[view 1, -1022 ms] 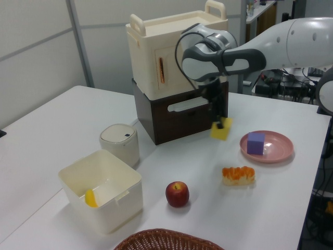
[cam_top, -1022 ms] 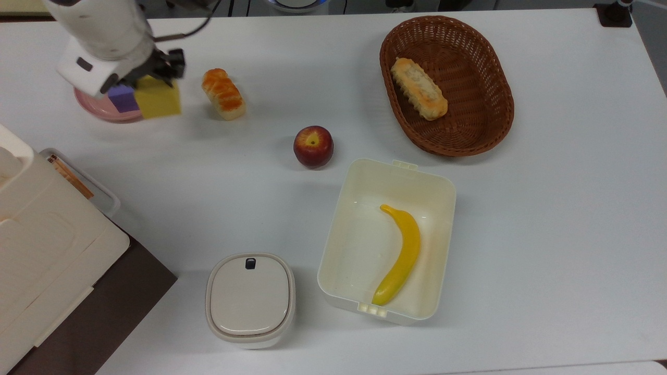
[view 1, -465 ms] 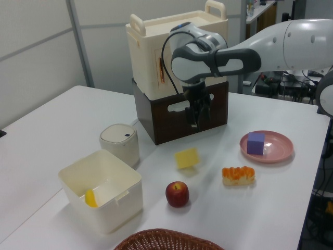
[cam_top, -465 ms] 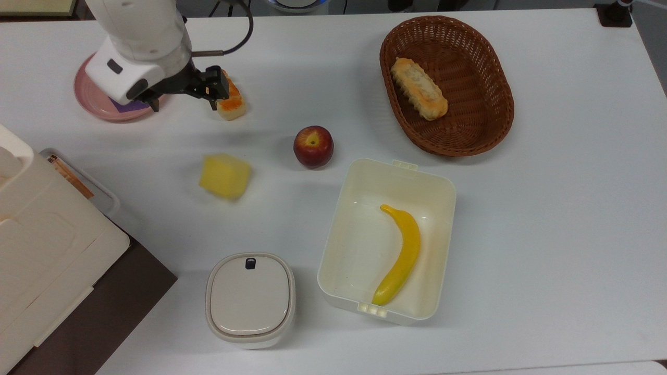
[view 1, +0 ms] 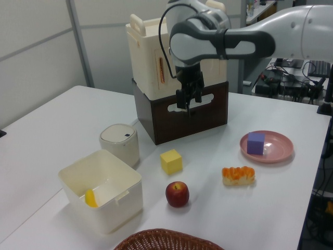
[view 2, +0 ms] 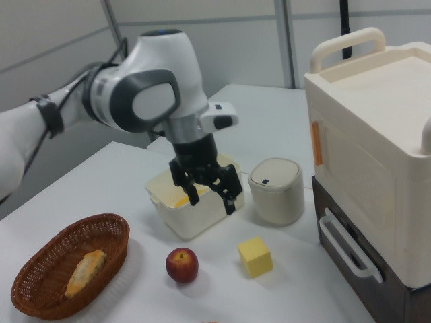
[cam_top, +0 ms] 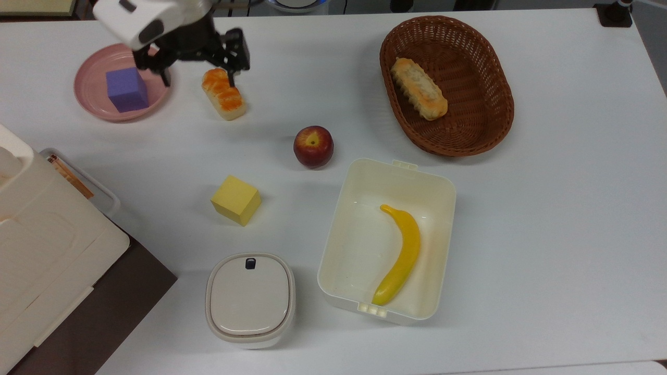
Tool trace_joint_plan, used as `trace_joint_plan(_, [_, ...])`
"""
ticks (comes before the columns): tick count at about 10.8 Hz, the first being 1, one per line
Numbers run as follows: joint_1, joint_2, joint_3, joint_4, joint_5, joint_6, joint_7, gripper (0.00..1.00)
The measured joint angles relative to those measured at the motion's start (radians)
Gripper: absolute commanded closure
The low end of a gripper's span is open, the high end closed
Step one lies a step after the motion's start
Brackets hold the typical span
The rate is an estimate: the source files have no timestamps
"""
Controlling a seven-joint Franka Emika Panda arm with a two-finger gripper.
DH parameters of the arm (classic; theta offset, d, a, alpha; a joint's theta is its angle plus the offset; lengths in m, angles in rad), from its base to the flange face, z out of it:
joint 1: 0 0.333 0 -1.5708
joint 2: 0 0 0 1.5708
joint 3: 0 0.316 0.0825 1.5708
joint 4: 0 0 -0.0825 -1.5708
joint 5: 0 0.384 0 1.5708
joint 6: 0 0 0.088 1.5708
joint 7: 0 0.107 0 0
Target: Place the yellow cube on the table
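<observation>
Now the change was plain. Going left to right in the top view, the purple cube (cam_top: pixel 126 89) sat alone on the pink plate (cam_top: pixel 86 78); the gripper (cam_top: pixel 200 65), jaws apart and empty, had risen clear above the plate and the glazed bread (cam_top: pixel 224 94); half a second earlier the yellow cube (cam_top: pixel 236 200) was a blurred tumbling shape, and it had since settled flat on the worktop (cam_top: pixel 547 208), seemingly at rest, between the apple (cam_top: pixel 313 146) and the lidded bin (cam_top: pixel 250 299). The task looked done.
</observation>
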Motion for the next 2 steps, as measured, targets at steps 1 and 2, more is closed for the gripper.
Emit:
trace_joint_plan(1, [0.005, -0.013, 0.0, 0.0, -0.001, -0.013, 0.009, 0.0])
trace_joint_plan(2, [0.004, -0.018, -0.002, 0.0, -0.001, -0.014, 0.011, 0.0])
